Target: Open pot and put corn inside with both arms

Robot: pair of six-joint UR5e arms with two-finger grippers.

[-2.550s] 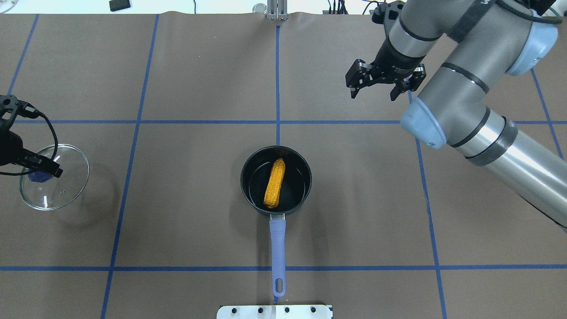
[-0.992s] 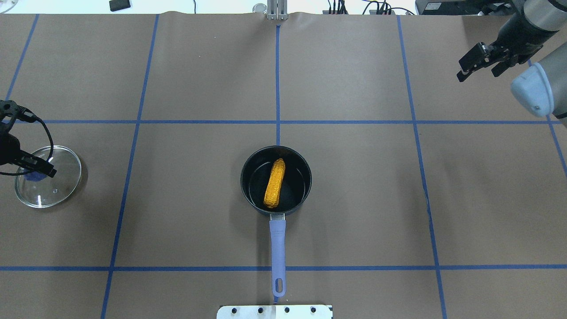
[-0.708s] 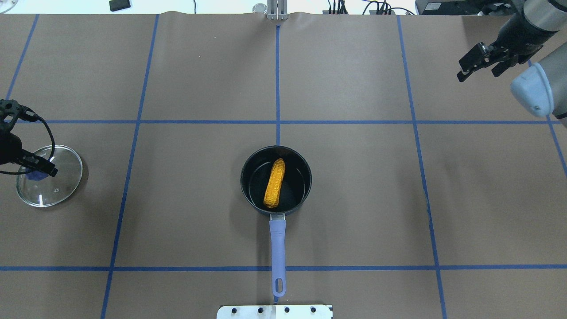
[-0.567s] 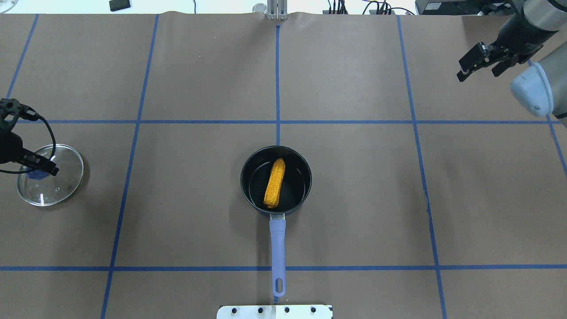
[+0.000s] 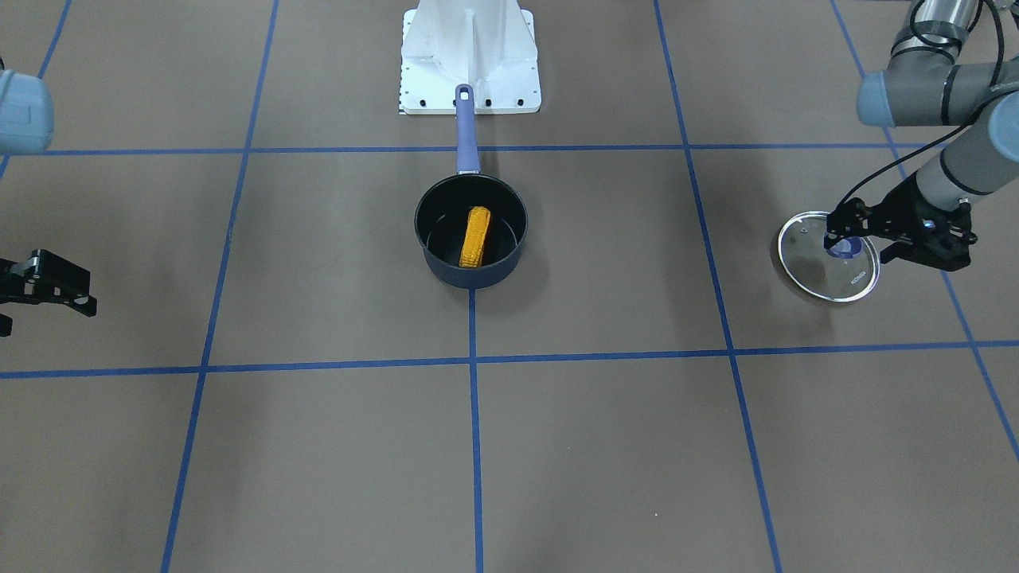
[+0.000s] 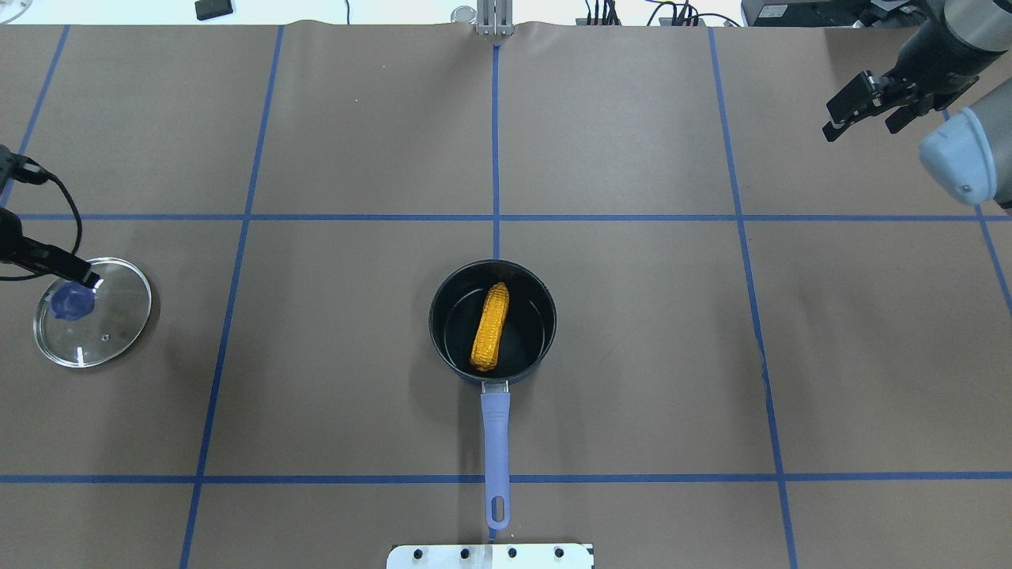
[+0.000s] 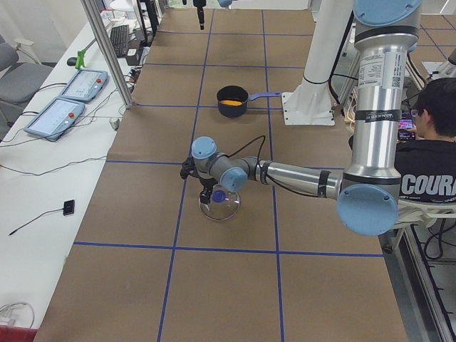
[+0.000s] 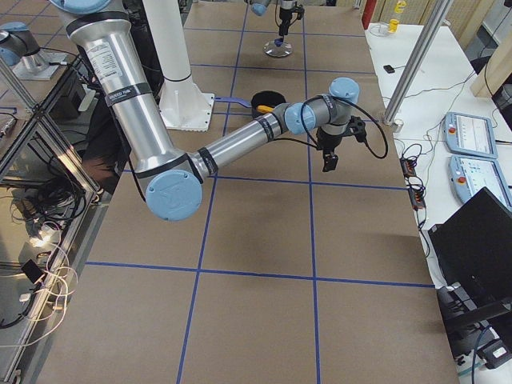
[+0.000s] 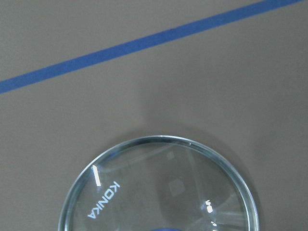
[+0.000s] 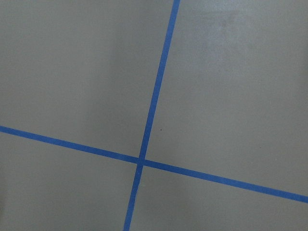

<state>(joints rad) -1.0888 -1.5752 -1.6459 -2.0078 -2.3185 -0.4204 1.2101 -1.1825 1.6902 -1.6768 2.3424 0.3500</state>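
Observation:
The navy pot (image 6: 443,341) stands open at the table's middle, its purple handle (image 6: 496,442) pointing toward the robot's base. The yellow corn (image 6: 490,328) lies inside it, also seen in the front view (image 5: 475,236). The glass lid (image 6: 118,332) lies flat on the table at the far left, its purple knob (image 6: 71,301) uncovered. My left gripper (image 5: 860,241) is open just above the knob, one fingertip (image 6: 85,277) beside it. The left wrist view shows the lid and the table. My right gripper (image 6: 860,130) is open and empty at the far right.
The white base plate (image 6: 490,555) sits at the near edge behind the pot's handle. Blue tape lines (image 10: 144,161) grid the brown table cover. An operator (image 7: 431,149) sits beside the robot, and control pendants (image 7: 64,100) lie on the side bench.
The lid has come down flat on the table and my left gripper has opened and drawn back off the knob. My right arm swung away to the far right corner.

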